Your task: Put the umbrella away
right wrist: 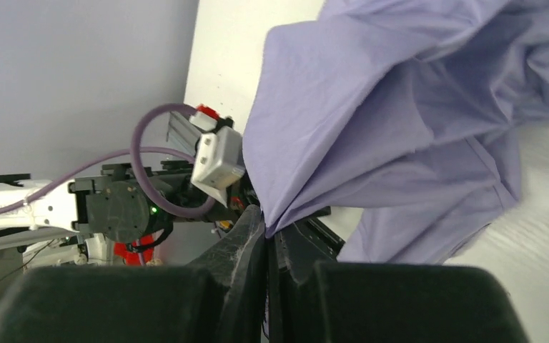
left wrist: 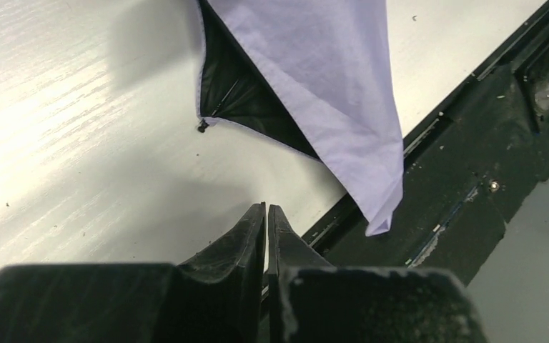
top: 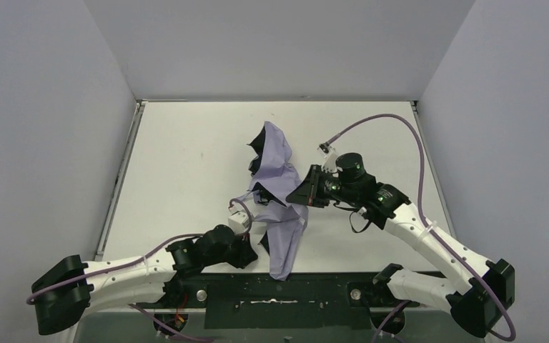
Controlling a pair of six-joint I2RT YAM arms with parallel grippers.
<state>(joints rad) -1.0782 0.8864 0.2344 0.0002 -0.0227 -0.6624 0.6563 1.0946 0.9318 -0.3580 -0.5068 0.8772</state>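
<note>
The umbrella (top: 275,179) lies crumpled in the middle of the white table, lavender outside with black lining showing. Its handle and shaft are hidden. My right gripper (top: 294,194) is shut on a fold of the lavender canopy (right wrist: 400,121) and holds it lifted. My left gripper (top: 251,251) sits low at the near edge, left of the hanging fabric tail (top: 284,250), shut and holding nothing. In the left wrist view the shut fingertips (left wrist: 266,209) hover over bare table, with the canopy corner (left wrist: 329,93) and a rib tip (left wrist: 202,127) ahead.
The black mounting plate (top: 307,291) runs along the table's near edge, and the fabric tail hangs over it (left wrist: 465,186). Grey walls (top: 50,107) enclose the table on left, back and right. The left arm's wrist (right wrist: 214,153) shows beyond the fabric in the right wrist view.
</note>
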